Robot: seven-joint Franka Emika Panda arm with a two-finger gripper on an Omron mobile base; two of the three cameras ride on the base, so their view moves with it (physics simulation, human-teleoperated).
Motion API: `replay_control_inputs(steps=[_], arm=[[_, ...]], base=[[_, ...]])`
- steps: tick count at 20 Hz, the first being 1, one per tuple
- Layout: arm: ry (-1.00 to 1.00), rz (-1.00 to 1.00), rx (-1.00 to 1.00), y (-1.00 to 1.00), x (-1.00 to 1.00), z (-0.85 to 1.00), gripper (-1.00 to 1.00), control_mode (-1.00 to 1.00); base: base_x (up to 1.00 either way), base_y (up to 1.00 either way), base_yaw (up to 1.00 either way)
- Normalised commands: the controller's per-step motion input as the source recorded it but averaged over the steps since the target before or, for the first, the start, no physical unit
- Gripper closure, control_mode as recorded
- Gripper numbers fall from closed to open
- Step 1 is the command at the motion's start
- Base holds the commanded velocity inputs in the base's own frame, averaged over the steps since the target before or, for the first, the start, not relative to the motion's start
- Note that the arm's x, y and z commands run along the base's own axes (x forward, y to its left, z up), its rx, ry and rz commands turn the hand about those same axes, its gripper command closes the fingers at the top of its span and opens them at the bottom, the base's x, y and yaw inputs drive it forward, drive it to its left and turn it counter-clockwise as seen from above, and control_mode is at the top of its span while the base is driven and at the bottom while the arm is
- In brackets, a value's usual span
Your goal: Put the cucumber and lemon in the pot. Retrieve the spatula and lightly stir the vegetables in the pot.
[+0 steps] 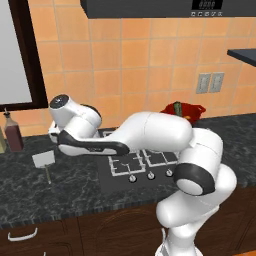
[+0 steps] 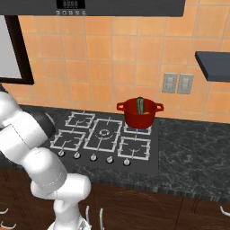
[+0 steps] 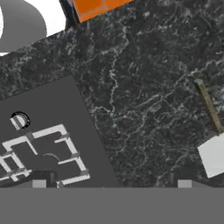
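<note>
Nearest the base: one white arm (image 1: 165, 135), smooth and rounded, dark at the joints, reaching left over dark speckled stone counter (image 1: 30, 195). Left to right: one brown bottle (image 1: 13, 132); one spatula (image 1: 45, 162), flat pale square blade on thin tan stick, lying on counter well left of cooktop; one gripper (image 3: 111, 183), jaws fully apart, holding nothing; one black cooktop (image 2: 105, 139) with white grates; one round red pot (image 2: 139, 112) on rear right burner, containing one dark green cucumber (image 2: 140, 105) standing upright. Lemon: cannot tell.
</note>
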Motion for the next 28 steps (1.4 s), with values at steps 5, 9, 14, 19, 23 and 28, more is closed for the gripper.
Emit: replay_control_inputs(steps=[5,9,14,19,23,28], arm=[[-0.01,0.29,-0.07,1.00,-0.37,-0.29,-1.00,-1.00],[-0.03,0.20,-0.02,0.59,-0.23,-0.42,-1.00,-1.00],[-0.03,0.15,0.00,0.40,0.00,-0.45,-1.00,-1.00],[-0.02,0.11,0.00,0.34,0.00,-0.50,-1.00,-1.00],[-0.10,0.07,0.00,0.05,0.11,-0.29,-1.00,-1.00],[-0.08,0.03,0.00,-0.01,0.12,-0.15,-1.00,-1.00]], base=[[0.00,0.00,0.00],[0.00,0.00,0.00],[0.00,0.00,0.00],[0.00,0.00,0.00],[0.00,0.00,0.00],[0.00,0.00,0.00]])
